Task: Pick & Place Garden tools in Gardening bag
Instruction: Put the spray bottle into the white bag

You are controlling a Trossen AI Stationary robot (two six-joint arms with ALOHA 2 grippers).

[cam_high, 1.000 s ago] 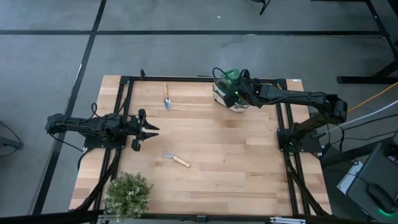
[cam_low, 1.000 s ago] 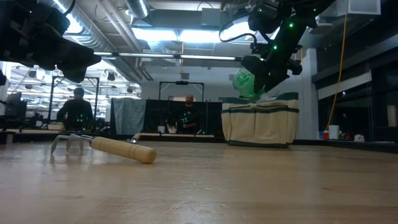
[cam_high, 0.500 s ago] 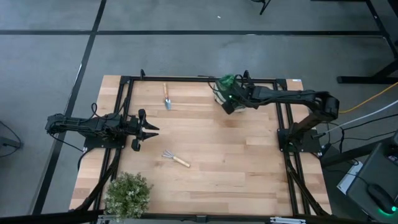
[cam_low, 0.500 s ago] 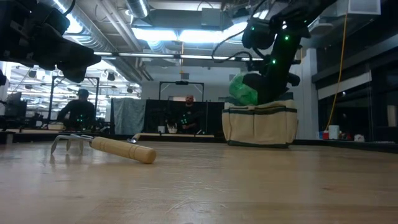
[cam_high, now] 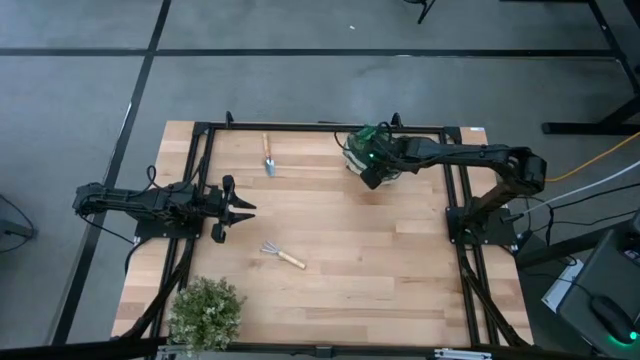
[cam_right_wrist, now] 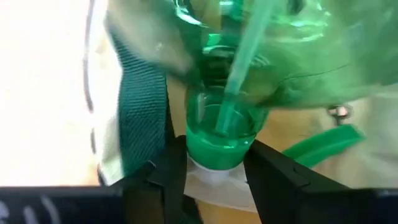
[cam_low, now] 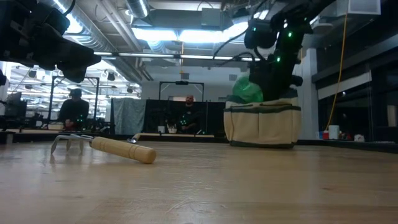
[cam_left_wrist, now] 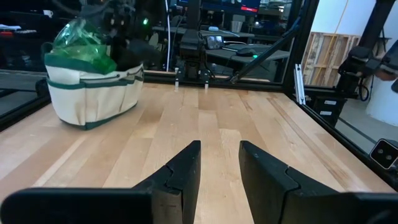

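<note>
The gardening bag (cam_low: 261, 127), cream with dark green trim, stands at the table's far right; it also shows in the left wrist view (cam_left_wrist: 93, 93). My right gripper (cam_right_wrist: 214, 168) is over its mouth, shut on the green spray bottle (cam_low: 247, 90), whose body sits at the bag's rim (cam_left_wrist: 84, 40). The wooden-handled trowel (cam_high: 268, 155) lies at the far left. The pronged rake (cam_high: 282, 256) lies near the table's middle. My left gripper (cam_high: 240, 208) waits open at the table's left. The pruning shears do not show. My right gripper pinches the spray bottle's green neck (cam_right_wrist: 217, 140) between its two fingers, just beside the white trigger head. The fingers (cam_right_wrist: 267, 174) come from above, slanting down into the bag's mouth. The bottle's body points away from the fingers, tilted, at the bag's rim.
A bushy green plant (cam_high: 206, 312) stands at the near left corner. Black frame rails (cam_high: 200, 170) run along the table's left, right and far edges. Bare wood lies between the rake and the bag. People show in the room beyond the table (cam_low: 74, 109).
My right gripper has gone down with the spray bottle still held. The bottle has sunk from above the bag to its rim.
</note>
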